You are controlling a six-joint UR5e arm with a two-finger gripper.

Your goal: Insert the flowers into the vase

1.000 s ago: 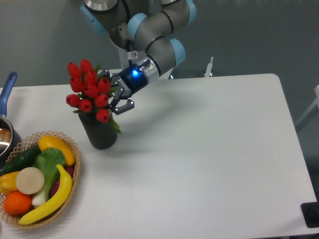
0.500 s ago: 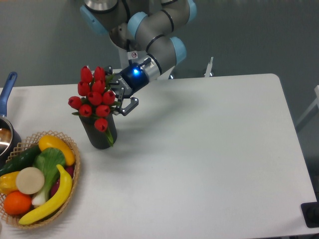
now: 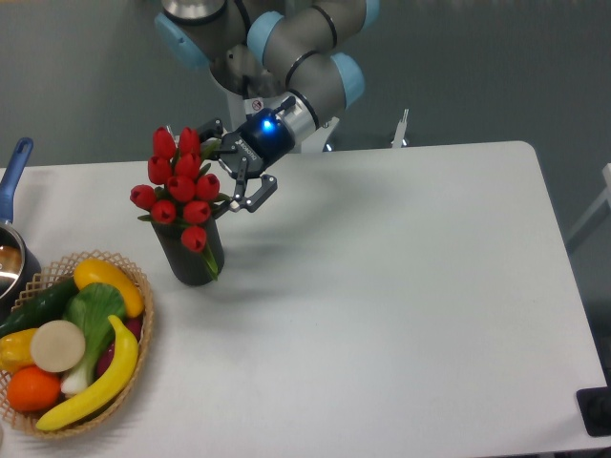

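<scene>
The white counter [image 3: 401, 286] lay smooth and broad, with most of its bare room to the tool's right. The arm [image 3: 305, 67] reached down and leftward from the back edge. Below-left of the tool stood the matte black vase [image 3: 194, 262], holding the red flowers [image 3: 181, 186]. The tool [image 3: 239, 172] hung just beside the buds, fingers spread, gripping nothing. A wicker basket [image 3: 143, 315] sat further down-left.
</scene>
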